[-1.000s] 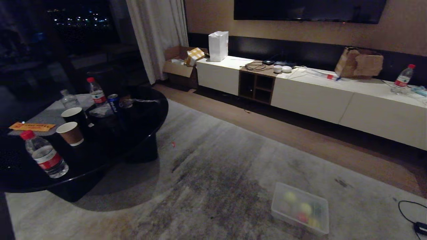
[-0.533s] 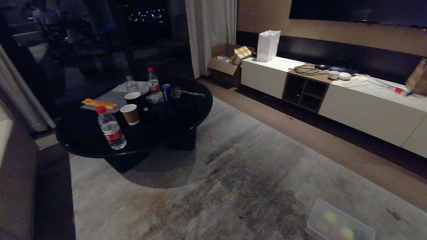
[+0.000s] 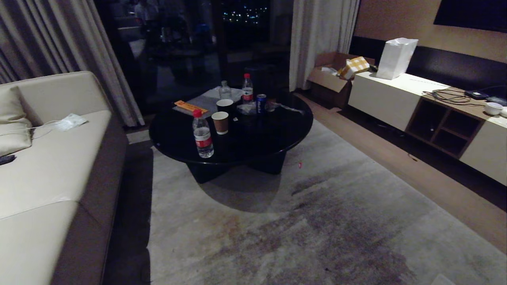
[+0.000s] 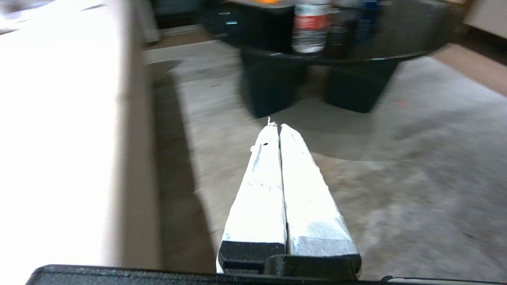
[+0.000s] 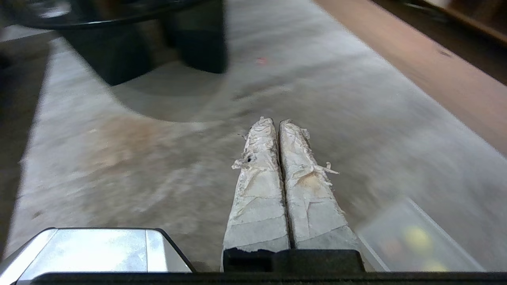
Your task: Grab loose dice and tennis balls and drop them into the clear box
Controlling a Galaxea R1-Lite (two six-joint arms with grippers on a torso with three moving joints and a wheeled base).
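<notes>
The clear box (image 5: 431,221) shows only in the right wrist view, on the grey carpet below and to the right of my right gripper (image 5: 277,120). Blurred yellow (image 5: 416,234) and reddish shapes lie inside it; I cannot tell dice from tennis balls. No loose dice or tennis balls show on the carpet. My right gripper is shut and empty, held high over the carpet. In the left wrist view my left gripper (image 4: 277,126) is shut and empty too, pointing toward the black table's base beside the sofa's edge. Neither arm is in the head view.
A round black coffee table (image 3: 277,138) with water bottles, paper cups and a can stands mid-room. A cream sofa (image 3: 51,166) fills the left. A low white cabinet (image 3: 380,99) and a cardboard box (image 3: 328,75) line the right wall. Grey carpet (image 3: 301,229) spreads in front.
The whole head view has swung left: the table has slid to the picture's middle, the sofa has come in, and the clear box has gone off the lower right. The camera turned.
</notes>
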